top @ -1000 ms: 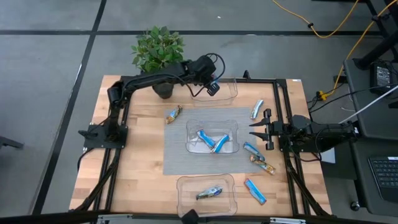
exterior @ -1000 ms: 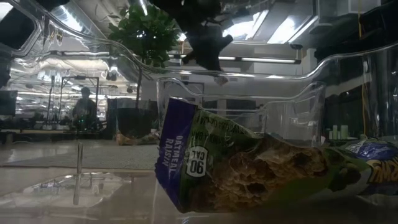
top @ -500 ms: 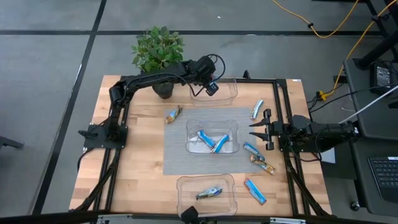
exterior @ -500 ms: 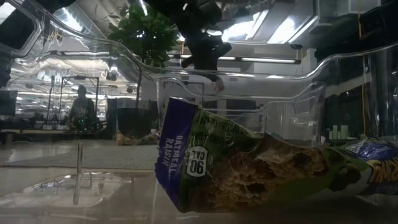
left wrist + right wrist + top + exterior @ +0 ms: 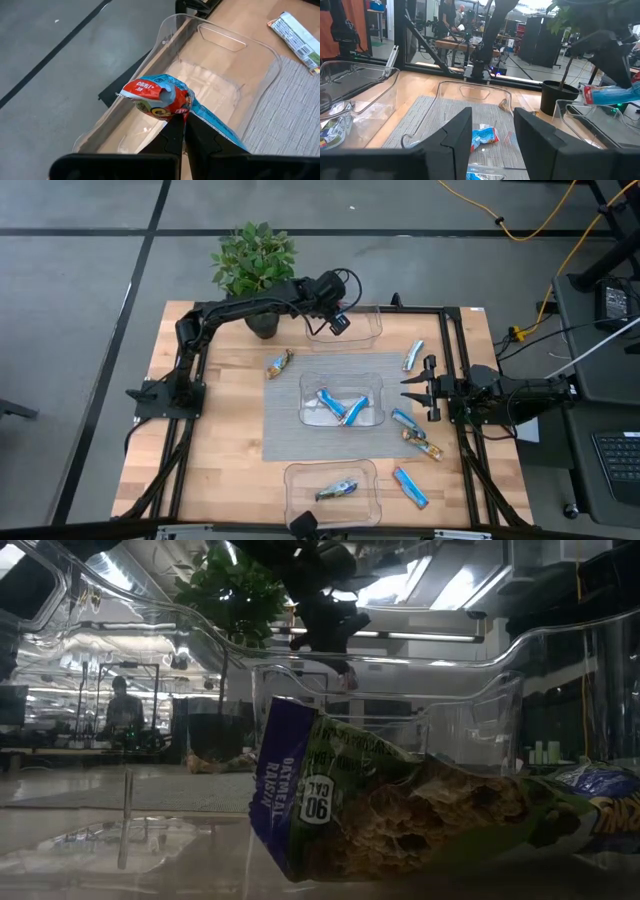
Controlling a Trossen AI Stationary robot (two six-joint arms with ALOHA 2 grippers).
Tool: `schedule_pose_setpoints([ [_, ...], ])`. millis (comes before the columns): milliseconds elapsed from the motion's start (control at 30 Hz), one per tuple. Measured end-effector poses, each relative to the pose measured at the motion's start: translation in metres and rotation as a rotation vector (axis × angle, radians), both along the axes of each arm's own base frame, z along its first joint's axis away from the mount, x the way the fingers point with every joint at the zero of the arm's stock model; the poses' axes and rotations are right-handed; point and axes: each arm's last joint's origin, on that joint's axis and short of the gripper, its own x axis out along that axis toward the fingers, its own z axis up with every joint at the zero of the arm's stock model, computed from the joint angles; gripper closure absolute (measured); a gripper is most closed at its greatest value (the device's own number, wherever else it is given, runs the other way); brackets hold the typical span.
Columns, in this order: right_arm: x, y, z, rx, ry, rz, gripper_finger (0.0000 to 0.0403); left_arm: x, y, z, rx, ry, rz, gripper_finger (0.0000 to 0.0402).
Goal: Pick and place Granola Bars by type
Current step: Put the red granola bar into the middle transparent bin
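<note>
Wooden boards made the table [image 5: 220, 440], with a grey mat [image 5: 285, 430] in the middle and a potted plant [image 5: 255, 260] at the far edge. Three clear bins stood in a row across the mat: the far bin [image 5: 365, 330], the middle bin [image 5: 310, 395] and the near bin [image 5: 300, 480].

The left gripper [image 5: 340, 323] hung over the far bin, and its fingers [image 5: 176, 132] were pressed together on a light blue bar with a red end [image 5: 157, 97]. The bar stood out just beyond the fingertips, and directly under it was the bottom of that bin, which looked still without any bar. So I judged the step in hand was the placing of this bar.

The right gripper [image 5: 412, 387] waited beside the middle bin with its fingers [image 5: 455, 132] half apart and holding nothing.

Bright blue bars [image 5: 340, 405] lay in the middle bin and one darker bar [image 5: 337, 490] in the near bin. On the table a brown-orange bar [image 5: 279, 363] lay apart, a silvery bar [image 5: 412, 355] lay by the right arm, and three more bars [image 5: 410, 423] [image 5: 423, 445] [image 5: 410, 487] were near the right gripper.

Next, I think the left fingers needed to carry the bar toward the middle bin before they part, so that the bar falls inside the walls and not over the rim.
</note>
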Motion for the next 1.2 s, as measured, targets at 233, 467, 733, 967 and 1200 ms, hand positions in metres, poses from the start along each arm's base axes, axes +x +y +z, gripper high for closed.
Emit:
schedule_pose_setpoints([
  [233,0.000,0.000,0.000,0.000,0.000,0.000,0.0254,0.005,0.002,-0.014,-0.028,0.029,-0.010,0.0399],
  [467,0.000,0.000,0.000,0.005,0.000,0.000,0.0254,0.009,0.002,-0.026,-0.064,0.044,-0.023,0.0399],
  [733,0.000,0.000,0.000,0.047,0.000,0.001,0.0254,0.012,-0.003,-0.021,-0.091,-0.002,-0.048,0.0399],
  [967,0.000,0.000,0.000,0.129,0.002,0.004,0.0254,0.027,-0.041,-0.018,-0.125,-0.027,-0.165,0.0399],
  [1200,0.000,0.000,0.000,0.127,0.002,0.004,0.0254,0.041,-0.091,-0.018,-0.133,-0.018,-0.299,0.0399],
])
